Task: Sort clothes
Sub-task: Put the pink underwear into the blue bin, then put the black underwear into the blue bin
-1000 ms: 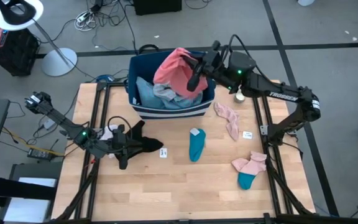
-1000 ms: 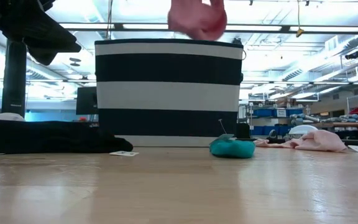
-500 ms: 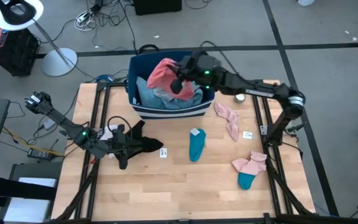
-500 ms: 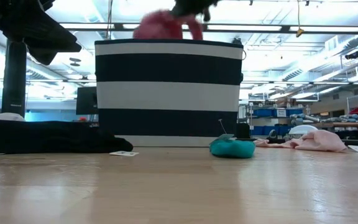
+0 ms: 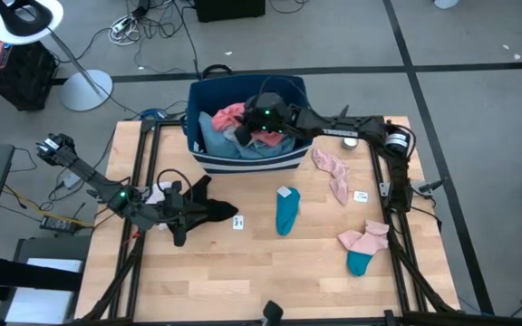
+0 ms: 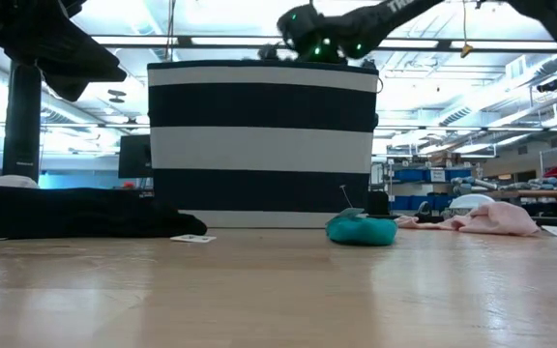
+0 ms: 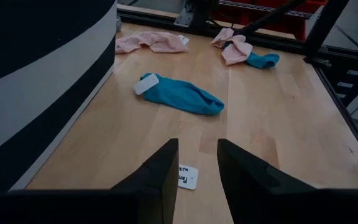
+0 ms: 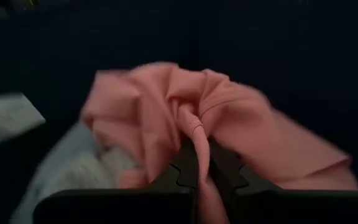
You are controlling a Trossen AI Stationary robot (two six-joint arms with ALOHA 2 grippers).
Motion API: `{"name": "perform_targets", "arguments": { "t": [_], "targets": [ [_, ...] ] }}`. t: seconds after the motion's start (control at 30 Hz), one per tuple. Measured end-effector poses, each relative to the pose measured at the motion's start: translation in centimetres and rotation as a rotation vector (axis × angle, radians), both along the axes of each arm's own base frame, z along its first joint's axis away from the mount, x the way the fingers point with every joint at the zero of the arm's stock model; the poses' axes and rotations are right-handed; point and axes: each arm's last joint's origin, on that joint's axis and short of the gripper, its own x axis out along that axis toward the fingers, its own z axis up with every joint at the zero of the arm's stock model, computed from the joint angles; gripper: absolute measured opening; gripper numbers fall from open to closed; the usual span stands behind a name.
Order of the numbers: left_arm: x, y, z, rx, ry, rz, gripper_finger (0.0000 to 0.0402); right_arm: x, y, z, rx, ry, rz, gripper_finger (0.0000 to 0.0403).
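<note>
1. Bin point(image 5: 243, 163), navy with white stripes, stands at the far middle of the counter point(image 5: 270, 272) and holds a heap of clothes.
2. Right hand point(image 5: 259, 118) reaches down inside the bin from the right, its fingers pressed together on a fold of the coral piece point(image 8: 185, 124), which lies bunched on top of the heap.
3. Under and beside the coral piece sits a light-blue piece point(image 5: 220, 142), filling the left and near part of the bin.
4. Left hand point(image 7: 197, 163) hangs well above the left side of the counter, near the bin's near-left corner, with its fingers point(image 7: 160, 171) a little apart and nothing between them; it is over a black garment point(image 5: 211, 210) spread flat there.
5. A small white tag point(image 5: 238, 222) lies just right of the black garment.
6. A teal sock point(image 5: 286, 210) lies in the middle of the counter, nearer than the bin, with a white tag at its far end.
7. A pink sock point(image 5: 333, 172) lies right of the bin's near-right corner, stretched toward the near side.
8. Another white tag point(image 5: 361, 196) lies just right of that pink sock.
9. At the near right, a pink sock point(image 5: 370, 235) lies partly over a second teal sock point(image 5: 358, 263).
10. A round tin point(image 5: 350, 142) sits at the far right of the counter, close to the right arm.
</note>
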Motion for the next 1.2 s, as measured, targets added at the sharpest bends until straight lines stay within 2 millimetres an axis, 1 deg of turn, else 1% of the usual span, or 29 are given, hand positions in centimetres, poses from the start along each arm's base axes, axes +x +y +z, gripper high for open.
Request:
{"name": "perform_targets", "arguments": {
  "t": [0.1, 0.17, 0.23, 0.37, 0.53, 0.63, 0.83, 0.93, 1.07, 1.2],
  "targets": [
    [0.0, 0.0, 0.0, 0.002, 0.003, 0.000, 0.0117, 0.3, -0.4, -1.5, 0.055, 0.034, -0.001, 0.0009],
    [0.0, 0.0, 0.0, 0.002, 0.003, 0.000, 0.0117, 0.3, -0.6, -2.2, 0.081, 0.053, 0.000, 0.0011],
    [0.0, 0.0, 0.0, 0.002, 0.003, 0.000, 0.0117, 0.4, -0.6, -2.5, 0.090, 0.063, 0.005, 0.0018],
    [0.0, 0.0, 0.0, 0.002, 0.002, 0.000, 0.0117, 0.3, -0.5, -2.6, 0.093, 0.071, 0.005, 0.0039],
    [0.0, 0.0, 0.0, 0.003, 0.003, 0.000, 0.0117, -0.1, -0.3, -1.7, 0.093, 0.067, 0.007, 0.0079],
    [0.0, 0.0, 0.0, 0.002, 0.003, 0.000, 0.0117, -0.5, -0.1, -0.7, 0.089, 0.051, 0.013, 0.0108],
    [0.0, 0.0, 0.0, 0.002, 0.003, 0.000, 0.0117, -2.1, 0.5, 2.5, 0.068, 0.019, 0.017, 0.0153],
    [0.0, 0.0, 0.0, 0.002, 0.003, 0.000, 0.0117, -3.4, 1.1, 4.5, 0.044, 0.019, 0.031, 0.0164],
    [0.0, 0.0, 0.0, 0.002, 0.003, 0.000, 0.0117, -5.3, 2.2, 7.2, 0.026, 0.020, 0.076, 0.0168],
    [0.0, 0.0, 0.0, 0.002, 0.003, 0.000, 0.0117, -7.4, 3.9, 9.7, -0.022, 0.041, 0.139, 0.0166]
  ]
}}
